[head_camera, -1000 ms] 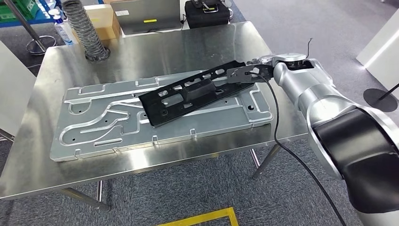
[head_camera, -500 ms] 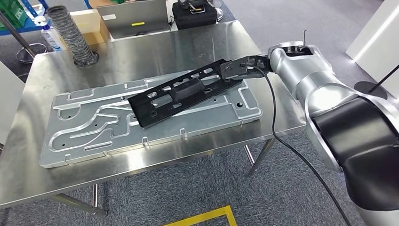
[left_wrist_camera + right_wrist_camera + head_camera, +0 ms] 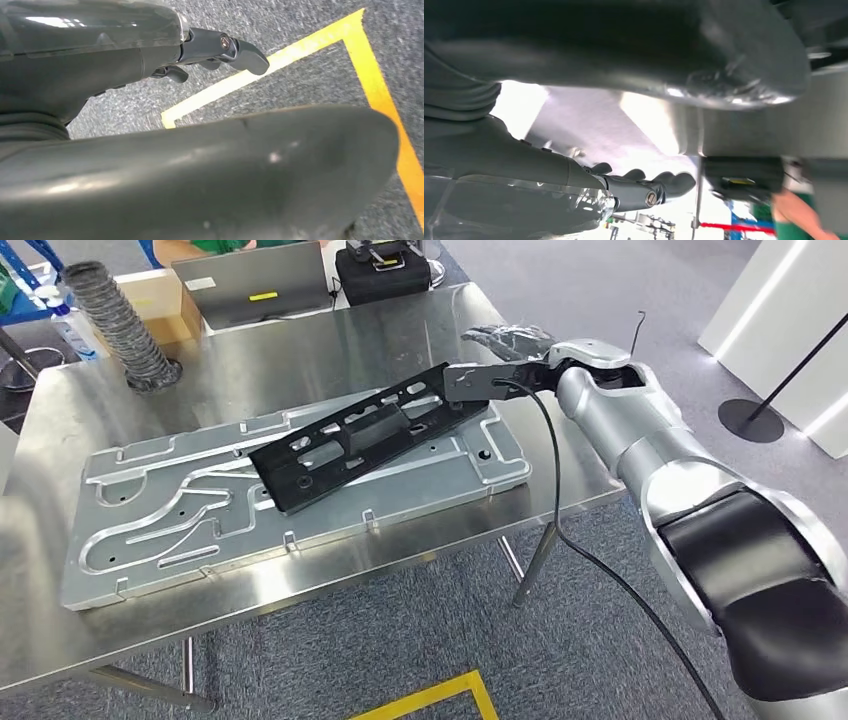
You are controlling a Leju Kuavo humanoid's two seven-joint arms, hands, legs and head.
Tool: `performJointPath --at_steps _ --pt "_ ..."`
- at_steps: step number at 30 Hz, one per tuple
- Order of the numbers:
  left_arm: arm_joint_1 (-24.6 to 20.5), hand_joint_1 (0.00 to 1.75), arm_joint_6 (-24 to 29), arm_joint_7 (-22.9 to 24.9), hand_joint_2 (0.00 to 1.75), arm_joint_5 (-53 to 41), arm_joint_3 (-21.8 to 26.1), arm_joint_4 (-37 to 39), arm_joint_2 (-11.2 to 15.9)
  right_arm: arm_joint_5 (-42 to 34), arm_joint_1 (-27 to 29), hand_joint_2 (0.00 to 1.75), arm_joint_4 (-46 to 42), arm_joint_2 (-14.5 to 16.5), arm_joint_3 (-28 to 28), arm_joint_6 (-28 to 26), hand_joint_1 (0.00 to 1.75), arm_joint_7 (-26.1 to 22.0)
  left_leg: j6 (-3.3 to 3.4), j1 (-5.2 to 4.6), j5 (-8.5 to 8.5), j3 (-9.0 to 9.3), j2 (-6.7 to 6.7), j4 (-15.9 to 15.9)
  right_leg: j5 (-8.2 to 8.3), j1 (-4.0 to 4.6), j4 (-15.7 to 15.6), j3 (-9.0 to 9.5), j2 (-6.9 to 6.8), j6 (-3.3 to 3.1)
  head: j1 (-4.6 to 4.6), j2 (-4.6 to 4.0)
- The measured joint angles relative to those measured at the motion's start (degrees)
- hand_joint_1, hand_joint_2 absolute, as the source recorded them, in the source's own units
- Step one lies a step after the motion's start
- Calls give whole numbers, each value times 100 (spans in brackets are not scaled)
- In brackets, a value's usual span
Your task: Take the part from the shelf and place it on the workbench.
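Black and slotted, the part [image 3: 360, 435] is lying diagonally on a grooved aluminium plate [image 3: 180, 515], which is resting flat on the steel bench [image 3: 300, 345]. Our right hand [image 3: 490, 375] is reaching in at the part's end near the bench's right edge; our fingers are open, not clamped on it. In the right wrist view the fingers [image 3: 659, 185] are extended, with glare washing out the rest. Our left hand [image 3: 220, 50] is hanging over grey carpet and yellow tape [image 3: 310, 42], fingers open and holding nothing. At the bench's far left corner a ribbed hose [image 3: 115, 315] is standing.
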Motion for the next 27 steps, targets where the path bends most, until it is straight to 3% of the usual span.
performJointPath --at_steps 2,5,6,7,8,10,12,15,16,18,20,21,22,23,24,26,27 --pt "21 0 -3 -8 0 3 26 3 -6 -251 411 0 -496 2 -270 -128 0 198 30 37 95 -4 93 -130 -158 1 112 -61 -96 71 1 0" --pt "48 0 -12 -22 0 18 68 6 -10 -430 1068 0 -1179 119 -829 -419 0 434 70 30 219 -113 204 -210 -845 -5 990 -459 -356 204 3 0" --pt "59 0 -15 -23 0 23 76 6 -10 -442 1304 0 -1366 178 -1019 -550 0 509 67 25 251 -169 226 -209 -984 -8 1283 -570 -387 237 3 0" --pt "67 0 -16 -24 0 31 81 6 -11 -446 1566 0 -1549 234 -1227 -718 0 582 58 27 287 -227 242 -205 -1009 -12 1420 -595 -401 267 3 0" --pt "70 0 -15 -26 0 38 85 6 -14 -442 1850 0 -1750 283 -1474 -919 0 648 43 38 324 -289 249 -199 -931 -21 1352 -506 -405 294 3 0" --pt "66 0 -9 -31 0 51 95 6 -17 -398 2468 0 -2213 362 -2077 -1316 0 726 -1 68 390 -402 241 -166 -682 -65 675 -13 -386 350 3 0" --pt "59 0 1 -39 0 55 105 6 -20 -253 3118 0 -2733 450 -2777 -1616 0 732 -69 78 430 -454 190 -110 -523 -60 79 380 -332 280 3 0" --pt "16 0 15 -62 0 58 113 6 -34 62 4136 0 -3606 578 -3892 -1968 0 628 -179 100 467 -458 136 -54 -440 -10 -46 432 -332 14 3 0" --pt "-2 0 19 -69 0 59 115 6 -39 162 4439 0 -3893 600 -4215 -2074 0 573 -205 119 426 -479 115 -22 -416 -6 -49 430 -345 -48 1 0" --pt "-26 0 24 -74 0 59 119 6 -45 358 4999 0 -4459 584 -4744 -2302 0 456 -223 143 83 -587 9 313 -347 -3 -66 402 -374 -147 -1 0" --pt "-48 0 29 -75 0 58 121 7 -51 527 5557 0 -4992 540 -5158 -2478 0 348 -207 158 -484 -761 -119 1075 -281 34 -65 335 -404 -211 -2 0" --pt "-59 0 32 -74 0 56 121 7 -54 582 5819 0 -5224 527 -5316 -2528 0 308 -194 159 -690 -813 -153 1450 -247 65 -64 292 -423 -234 -2 0" --pt "-71 0 34 -73 0 51 121 7 -55 617 6045 0 -5422 522 -5444 -2559 0 280 -169 152 -789 -797 -168 1679 -208 102 -62 243 -438 -253 -2 0" --pt "-89 0 40 -71 0 46 121 6 -55 636 6235 0 -5602 528 -5552 -2580 0 254 -124 137 -775 -685 -174 1697 -164 140 -60 189 -449 -268 -1 0" --pt "-113 0 48 -69 0 36 121 6 -55 640 6397 0 -5764 539 -5649 -2600 0 228 -56 107 -676 -467 -172 1491 -115 179 -60 130 -463 -282 -1 0" --pt "-178 0 72 -66 0 15 121 4 -49 621 6659 0 -6019 560 -5792 -2640 0 176 130 -18 -527 201 -65 618 -12 227 -56 35 -504 -290 -1 0" --pt "-214 0 83 -67 0 7 121 3 -44 596 6773 0 -6110 564 -5849 -2672 0 145 182 -81 -518 498 13 195 38 235 -61 16 -544 -275 -1 0"
